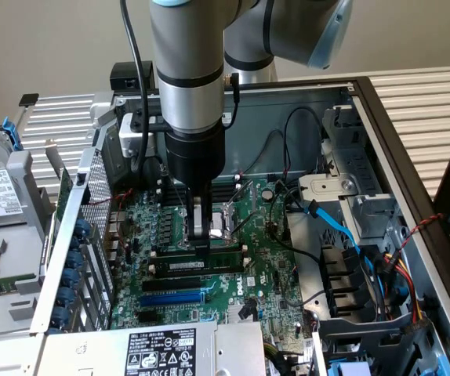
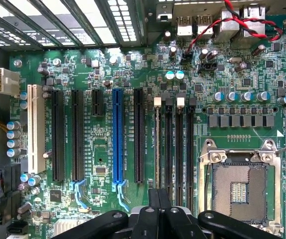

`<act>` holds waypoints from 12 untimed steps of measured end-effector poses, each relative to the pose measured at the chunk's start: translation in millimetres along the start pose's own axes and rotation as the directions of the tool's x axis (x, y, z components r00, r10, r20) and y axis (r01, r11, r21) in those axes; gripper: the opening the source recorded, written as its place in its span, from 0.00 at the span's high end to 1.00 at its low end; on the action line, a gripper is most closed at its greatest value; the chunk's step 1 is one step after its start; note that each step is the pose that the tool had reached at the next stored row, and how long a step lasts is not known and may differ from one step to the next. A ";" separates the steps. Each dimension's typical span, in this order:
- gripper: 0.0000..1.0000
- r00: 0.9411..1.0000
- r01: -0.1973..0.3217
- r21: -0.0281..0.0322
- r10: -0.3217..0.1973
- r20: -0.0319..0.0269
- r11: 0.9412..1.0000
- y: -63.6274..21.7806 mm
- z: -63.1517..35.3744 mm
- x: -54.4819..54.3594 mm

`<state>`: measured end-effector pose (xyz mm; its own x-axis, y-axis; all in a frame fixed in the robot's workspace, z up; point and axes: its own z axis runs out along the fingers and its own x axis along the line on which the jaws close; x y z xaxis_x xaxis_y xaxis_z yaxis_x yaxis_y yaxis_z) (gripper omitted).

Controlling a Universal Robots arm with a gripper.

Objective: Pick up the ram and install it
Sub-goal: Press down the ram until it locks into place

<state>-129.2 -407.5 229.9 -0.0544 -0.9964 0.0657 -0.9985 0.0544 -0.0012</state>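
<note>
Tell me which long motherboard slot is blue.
The one blue slot, with black slots on both sides; the rest are black, bar one white slot.

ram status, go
Gripper shut, down on the ram. Ram lies in a black slot beside the CPU socket. Nothing in the way.

White Dell logo on the green motherboard

Open motherboard centre; drive cage and cables crowding exterior view's right.
</note>
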 end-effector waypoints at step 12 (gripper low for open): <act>0.90 1.000 0.000 0.000 0.000 0.000 1.000 0.0 0.0 0.1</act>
<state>-129.2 -407.5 229.9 -0.0545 -0.9963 0.0658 -0.9985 0.0545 -0.0012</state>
